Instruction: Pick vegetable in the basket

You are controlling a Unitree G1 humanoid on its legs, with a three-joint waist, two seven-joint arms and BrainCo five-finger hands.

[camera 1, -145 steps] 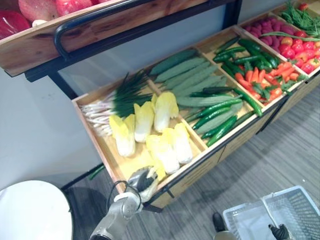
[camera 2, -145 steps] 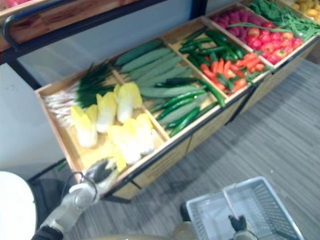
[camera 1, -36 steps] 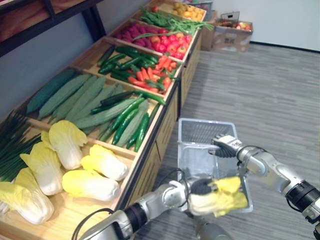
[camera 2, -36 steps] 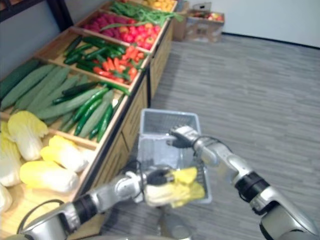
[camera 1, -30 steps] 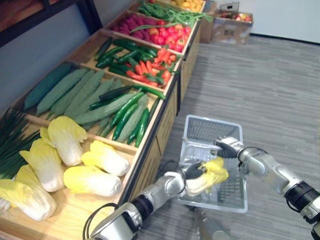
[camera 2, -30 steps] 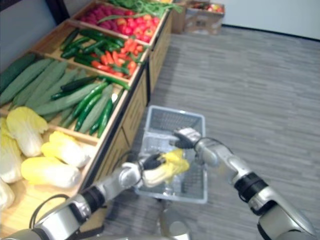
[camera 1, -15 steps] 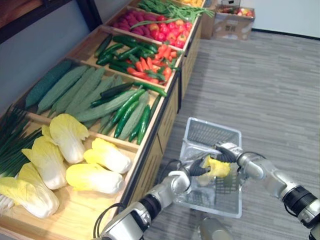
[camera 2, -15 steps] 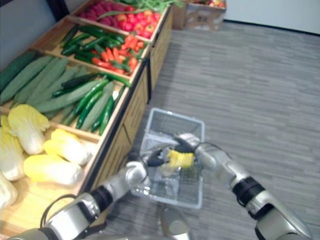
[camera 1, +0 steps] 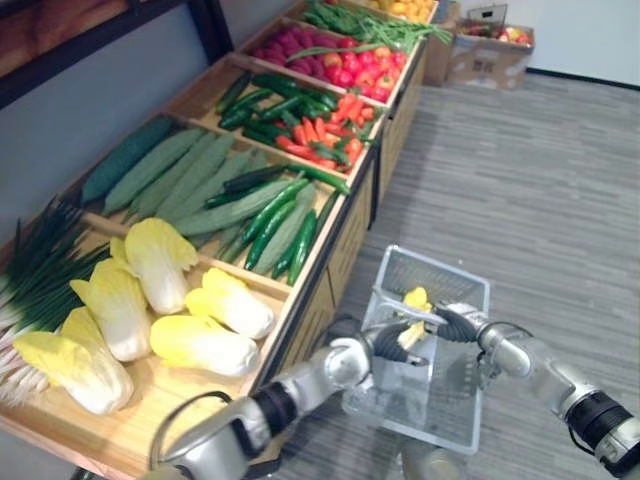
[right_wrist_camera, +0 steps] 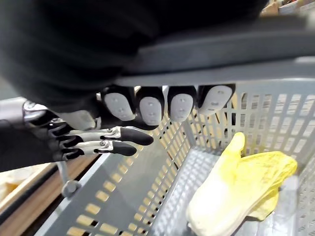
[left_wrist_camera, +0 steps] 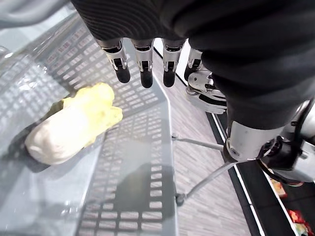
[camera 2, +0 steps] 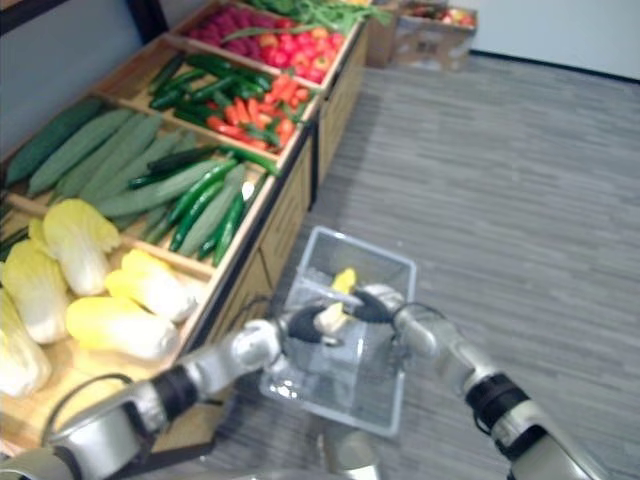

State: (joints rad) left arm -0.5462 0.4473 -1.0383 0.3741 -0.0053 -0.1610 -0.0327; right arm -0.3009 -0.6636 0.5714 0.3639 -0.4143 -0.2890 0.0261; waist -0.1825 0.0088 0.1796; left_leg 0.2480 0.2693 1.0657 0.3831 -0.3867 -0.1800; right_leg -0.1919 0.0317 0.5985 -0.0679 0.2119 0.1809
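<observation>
The left hand [camera 1: 385, 340] hangs over the basket [camera 1: 445, 268] at the lower middle of the left eye view, with its fingers [left_wrist_camera: 142, 69] straight, relaxed and holding nothing. Just below them, in the left wrist view, the cabbage [left_wrist_camera: 74, 130] lies on its side on the basket floor, free of the hand. To the right, the right hand [camera 1: 455, 322] has its fingers curled round the basket's handle [right_wrist_camera: 246, 54] and carries the load.

The risks from here look small. The open left fingers sit low between the walls, close to the rim and the thin wire of the handle. Drawing them out at a slant could snag a dark tip on the lattice and jerk the basket. The cabbage lies toward one end, so the basket may tip that way on its one held handle. A quick swing of the right arm could roll the smooth head against a wall.

The basket is pale grey plastic, faintly see-through, with slotted walls and a gridded floor. The cabbage is a stubby oblong, white and glossy at the stem end and crinkled yellow at the leaf end. It looks like a light moulded imitation.

Up the left of the frame runs a wooden produce stand [camera 1: 180, 395]. It holds more cabbages [camera 1: 205, 345] and long green cucumbers [camera 1: 275, 215], and stands above a grey striped floor [camera 1: 540, 180].
</observation>
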